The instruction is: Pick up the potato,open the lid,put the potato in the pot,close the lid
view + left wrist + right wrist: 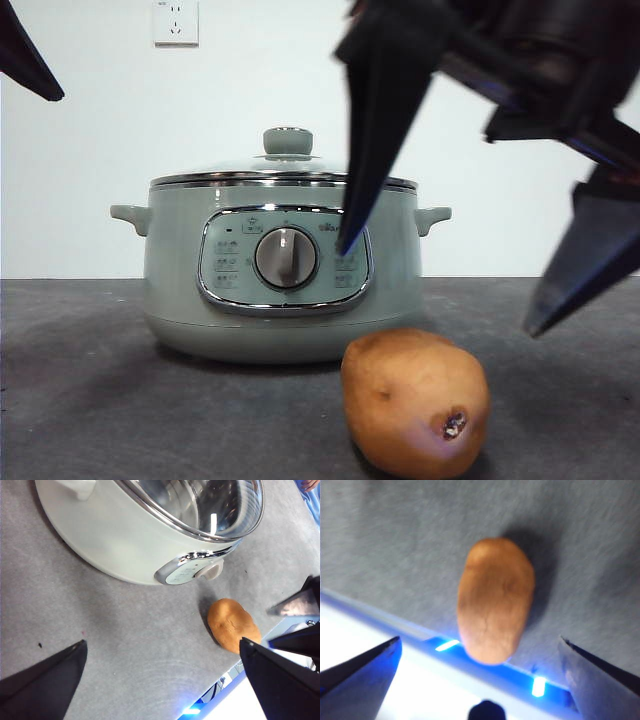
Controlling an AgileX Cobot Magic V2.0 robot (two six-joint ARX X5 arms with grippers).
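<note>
While one potato (415,403) lies on the grey table (80,380) just in front of the pot (280,270), the right gripper (450,290) hangs above it with its two black jaws spread wide apart, touching nothing; its wrist view shows the potato (496,600) centred between those jaws, close to the table's near edge. There is one pot — pale green, with two small side handles, one chrome-framed panel and one round grey dial (286,258) — and one glass lid (285,172) sits closed on its rim, topped by a single pale green knob (288,140). The potato's small dark scar (454,425) faces the front camera. The left gripper (162,680) waits higher up and well off to the side, showing in the front view only as a black tip at the top corner; its two jaws also stand open and empty, and its camera takes in the pot (125,540), the lid (210,505) and the potato (233,625) together. One wall socket (176,22) sits on the white wall behind.
</note>
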